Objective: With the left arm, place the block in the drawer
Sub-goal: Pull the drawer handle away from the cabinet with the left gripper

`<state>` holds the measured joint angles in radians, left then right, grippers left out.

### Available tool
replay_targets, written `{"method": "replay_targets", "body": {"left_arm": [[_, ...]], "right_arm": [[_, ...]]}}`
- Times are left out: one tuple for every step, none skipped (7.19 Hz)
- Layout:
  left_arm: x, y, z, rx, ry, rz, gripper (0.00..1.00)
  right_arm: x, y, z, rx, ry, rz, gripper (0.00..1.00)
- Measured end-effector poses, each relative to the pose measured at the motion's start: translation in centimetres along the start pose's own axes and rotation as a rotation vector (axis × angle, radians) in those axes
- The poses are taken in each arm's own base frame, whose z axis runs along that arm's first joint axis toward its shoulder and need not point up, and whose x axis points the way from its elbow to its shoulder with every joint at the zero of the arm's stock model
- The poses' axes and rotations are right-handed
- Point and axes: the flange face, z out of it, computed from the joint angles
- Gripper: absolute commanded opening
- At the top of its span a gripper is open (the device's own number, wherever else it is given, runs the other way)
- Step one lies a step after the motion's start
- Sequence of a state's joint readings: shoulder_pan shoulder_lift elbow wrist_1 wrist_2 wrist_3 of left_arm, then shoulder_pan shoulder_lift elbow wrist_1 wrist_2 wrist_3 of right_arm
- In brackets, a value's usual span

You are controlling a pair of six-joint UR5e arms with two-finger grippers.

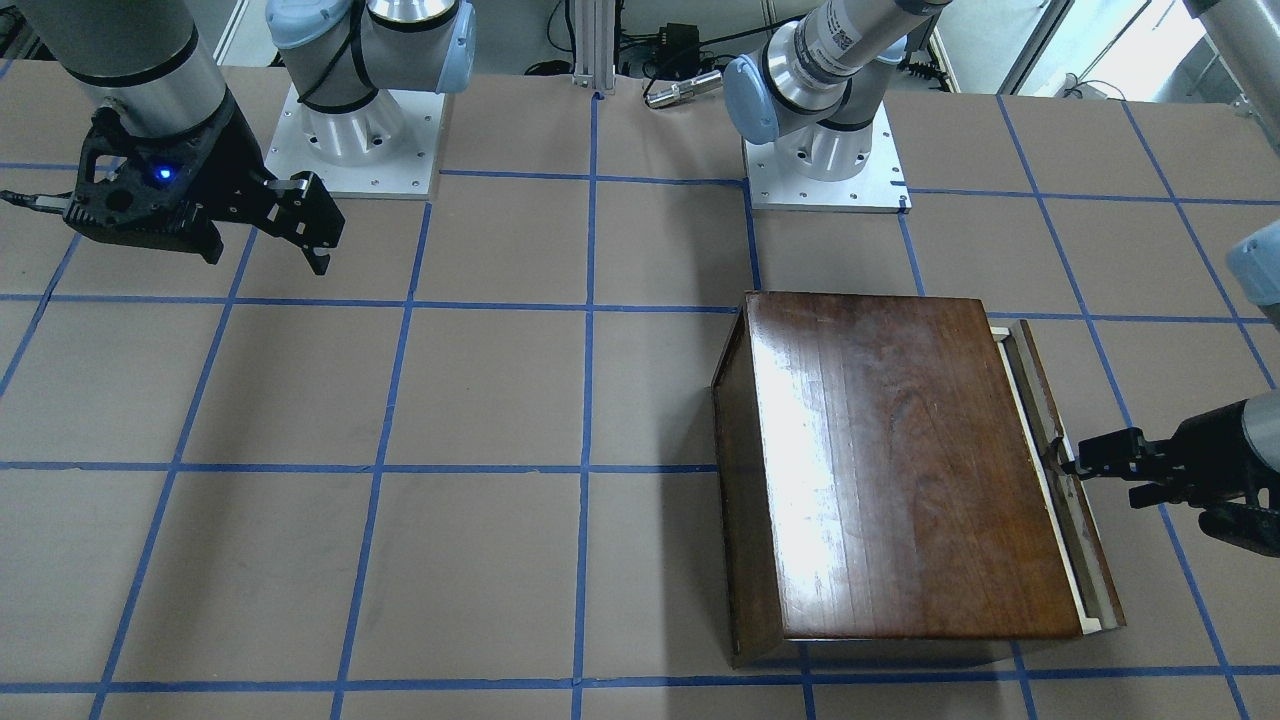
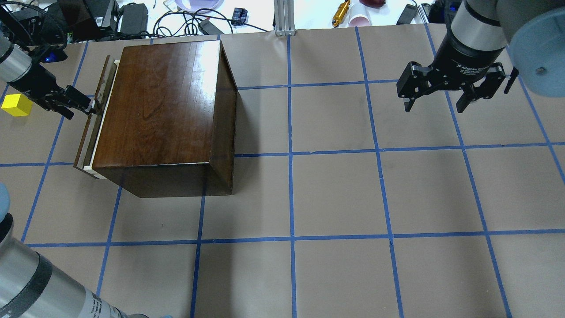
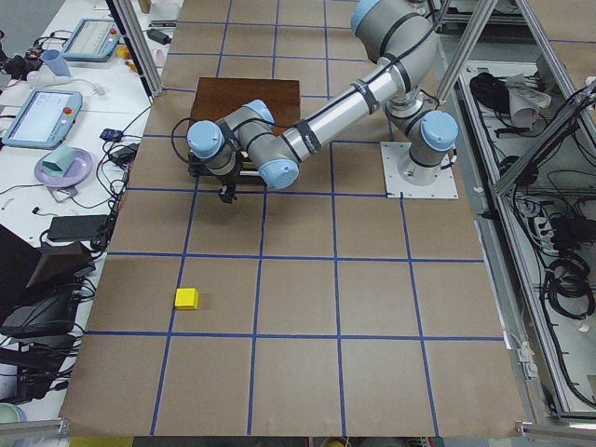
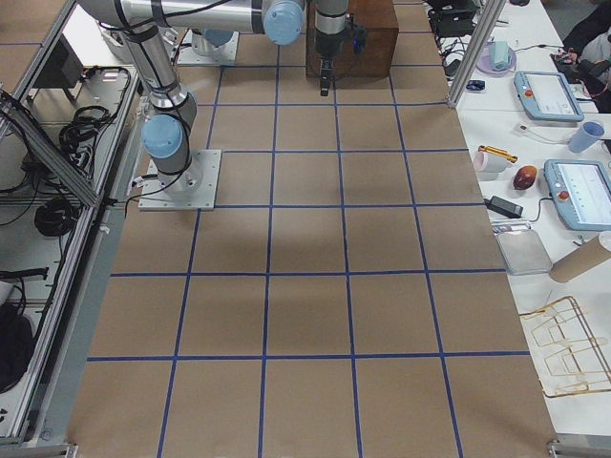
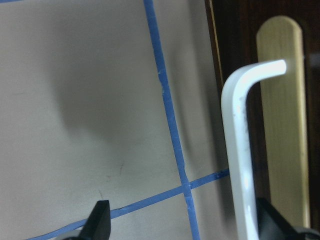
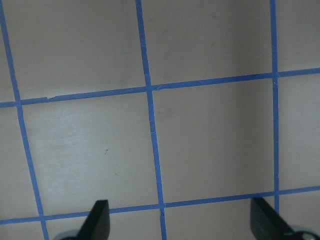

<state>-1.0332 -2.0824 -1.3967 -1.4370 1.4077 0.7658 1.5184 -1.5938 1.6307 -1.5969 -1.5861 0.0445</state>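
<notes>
The yellow block (image 2: 16,105) lies on the table at the far left, left of my left gripper; it also shows in the exterior left view (image 3: 187,298). The drawer (image 2: 89,128) sticks out a little from the dark wooden box (image 2: 163,106), with a pale strip showing behind its dark front panel (image 1: 1068,540). My left gripper (image 2: 81,106) is open at the drawer front. In the left wrist view the metal handle (image 5: 240,150) stands between the fingers, close to the right one (image 5: 272,222). My right gripper (image 2: 436,105) is open and empty above the table on the right.
Blue tape lines grid the brown table (image 2: 335,194). Cables and small items (image 2: 176,17) lie beyond the far edge. The two arm bases (image 1: 355,140) stand at the robot's side of the table. Monitors and tablets (image 3: 47,102) sit on a side bench.
</notes>
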Motion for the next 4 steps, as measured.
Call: {"method": "replay_targets", "body": {"left_arm": [[-0.12, -0.08, -0.16, 0.001, -0.005, 0.001, 1.0], [-0.25, -0.21, -0.35, 0.003, -0.01, 0.002, 1.0], [-0.4, -0.31, -0.47, 0.003, -0.015, 0.004, 1.0], [-0.53, -0.39, -0.49, 0.0, -0.019, 0.009, 1.0]], "right_arm": [[0.01, 0.0, 0.0, 0.0, 0.0, 0.0, 1.0], [0.01, 0.0, 0.01, 0.0, 0.0, 0.0, 1.0], [0.0, 0.0, 0.02, 0.0, 0.0, 0.0, 1.0], [-0.01, 0.01, 0.03, -0.001, 0.0, 0.0, 1.0]]}}
